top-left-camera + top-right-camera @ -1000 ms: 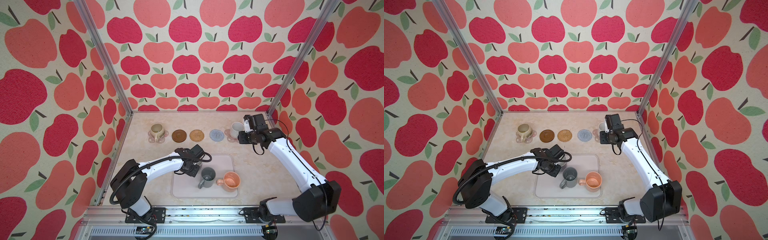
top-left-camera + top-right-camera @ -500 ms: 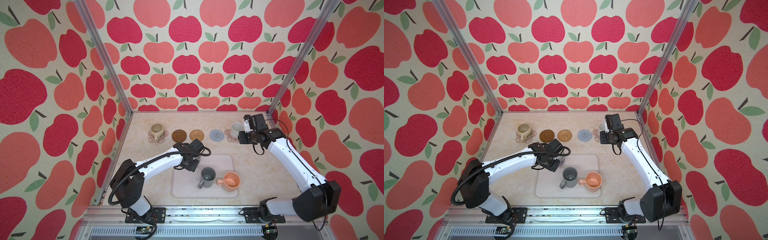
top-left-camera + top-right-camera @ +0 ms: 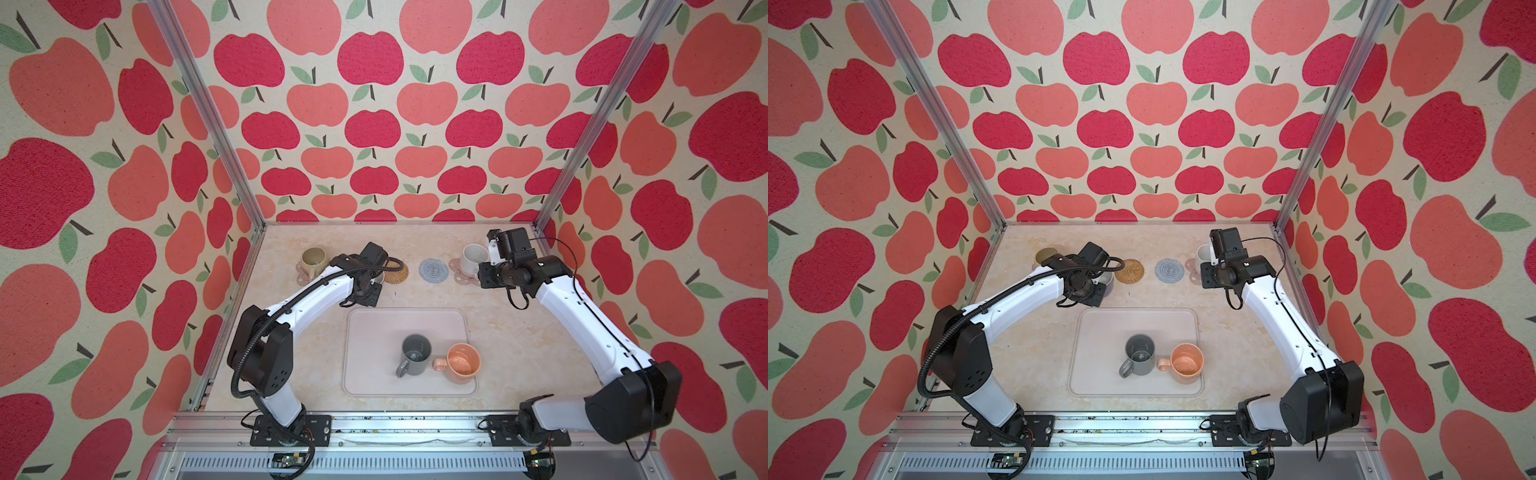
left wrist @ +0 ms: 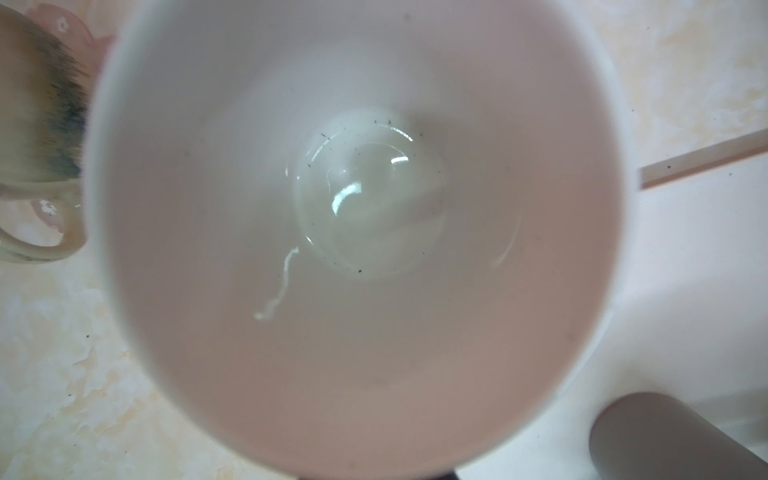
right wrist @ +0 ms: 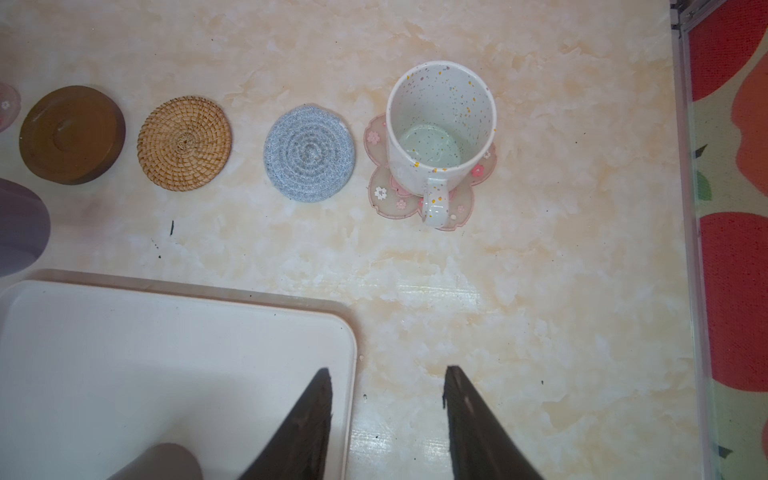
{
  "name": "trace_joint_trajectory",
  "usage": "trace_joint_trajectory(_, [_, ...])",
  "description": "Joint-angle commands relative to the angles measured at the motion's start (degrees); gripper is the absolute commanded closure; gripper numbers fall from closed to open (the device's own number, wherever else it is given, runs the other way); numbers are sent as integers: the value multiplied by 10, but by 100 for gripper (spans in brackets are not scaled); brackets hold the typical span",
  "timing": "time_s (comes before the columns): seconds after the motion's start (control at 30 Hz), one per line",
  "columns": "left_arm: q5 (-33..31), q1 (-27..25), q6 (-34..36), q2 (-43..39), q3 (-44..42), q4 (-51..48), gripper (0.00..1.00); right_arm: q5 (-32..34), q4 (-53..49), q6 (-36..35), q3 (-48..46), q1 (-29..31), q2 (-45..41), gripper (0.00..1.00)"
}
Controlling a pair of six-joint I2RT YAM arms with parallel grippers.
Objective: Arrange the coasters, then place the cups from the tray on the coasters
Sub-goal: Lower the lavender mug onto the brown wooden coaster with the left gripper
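Cup transfer, third of five. Left gripper point(image 3: 1096, 284): fingers hidden under the wrist but pressed nearly together, apparently pinching the handle of the lavender mug point(image 4: 357, 232), which hangs directly below them, near the dark brown disc point(image 5: 71, 134) and not yet on it. Right gripper point(image 5: 386, 415): empty, fingers spread over a corner of the tray point(image 5: 124, 332). Ahead of them the white speckled mug point(image 5: 440, 124) sits on a pink flower coaster point(image 5: 380, 187); the grey-blue mat point(image 5: 309, 153) and rattan mat point(image 5: 184, 143) are bare. Beige-olive mug point(image 3: 314, 259) stands on the other pink flower coaster point(image 3: 302, 278). Dark grey mug point(image 3: 415, 353) and peach mug point(image 3: 462, 361) remain on the tray
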Motion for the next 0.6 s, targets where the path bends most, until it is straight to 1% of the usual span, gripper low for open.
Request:
trace_joint_trajectory(0.0, [-25,22,34,13,43,-1,100,17,-12,-18,14,2,0,53])
trace_joint_trajectory(0.2, [-11,66,63,47,77,21,100,24,-14,-27,15,0,-1,53])
trace_joint_trajectory(0.4, [-8,89,78,96,114,30,100,23,-16,-29,25,-4,8,53])
trace_joint_trajectory(0.57, [0,112,71,124,134,47,100,24,-17,-31,32,-4,18,52])
